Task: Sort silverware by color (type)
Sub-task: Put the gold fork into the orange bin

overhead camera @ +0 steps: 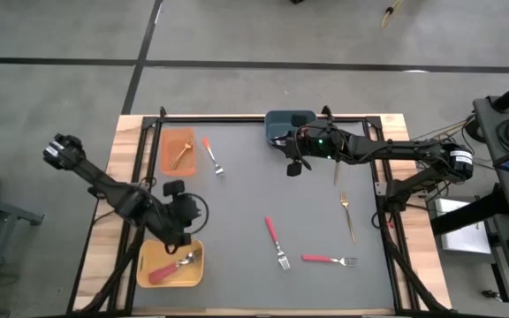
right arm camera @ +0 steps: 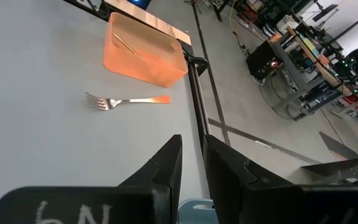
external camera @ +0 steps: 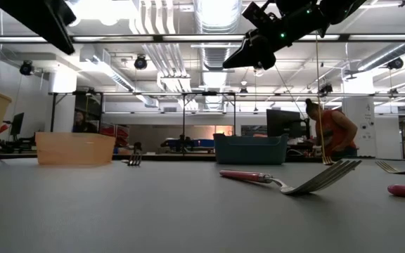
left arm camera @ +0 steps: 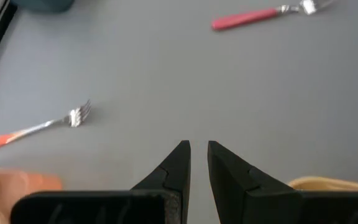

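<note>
So the left tool is hovering nearly shut and empty beside the yellow bin, and the orange-handled fork is lying nearest it, handle pointing away.

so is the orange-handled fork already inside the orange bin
No, the orange-handled fork lies on the grey mat beside the orange bin, apart from it; only a gold piece shows inside that bin.

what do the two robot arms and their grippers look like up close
Both arms are dark, jointed, with black cables running along them. The right arm shows a small green light near its wrist. Each gripper, left gripper and right gripper, has two black wedge-shaped fingers tapering to narrow tips. White handwritten marks sit on the right one's base.
</note>
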Controlling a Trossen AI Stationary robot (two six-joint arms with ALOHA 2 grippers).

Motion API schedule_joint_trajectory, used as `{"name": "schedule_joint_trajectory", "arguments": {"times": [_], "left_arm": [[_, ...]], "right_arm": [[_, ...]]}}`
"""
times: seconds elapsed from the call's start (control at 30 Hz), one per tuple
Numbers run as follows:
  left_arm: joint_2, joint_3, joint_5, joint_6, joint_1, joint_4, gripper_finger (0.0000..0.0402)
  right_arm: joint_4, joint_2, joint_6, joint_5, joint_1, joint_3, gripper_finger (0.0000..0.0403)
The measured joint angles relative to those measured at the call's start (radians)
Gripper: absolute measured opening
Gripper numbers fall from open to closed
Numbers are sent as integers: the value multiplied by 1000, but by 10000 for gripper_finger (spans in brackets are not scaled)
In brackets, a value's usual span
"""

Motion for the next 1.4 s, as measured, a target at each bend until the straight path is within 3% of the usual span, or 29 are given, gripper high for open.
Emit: {"name": "schedule_joint_trajectory", "arguments": {"times": [0.3, 0.6, 0.83, 0.97, 1.17, 1.4], "left_arm": [[-176, -219, 2, 299, 171, 279, 37], [-268, -302, 21, 524, 358, 478, 37], [-294, -330, 46, 642, 420, 492, 37], [-323, -371, 70, 683, 450, 573, 37], [-372, -443, 187, 762, 484, 772, 37], [-419, -445, 186, 858, 506, 808, 37]], "right_arm": [[3, 0, 44, 0, 0, 0, 59], [-20, 0, 173, 0, 0, 0, 59], [-127, 0, 350, 1, 0, 0, 59], [-186, 0, 471, 1, 0, 0, 59], [-225, 0, 658, 0, -2, 4, 59], [-298, 0, 818, 0, -4, 46, 59]]}}
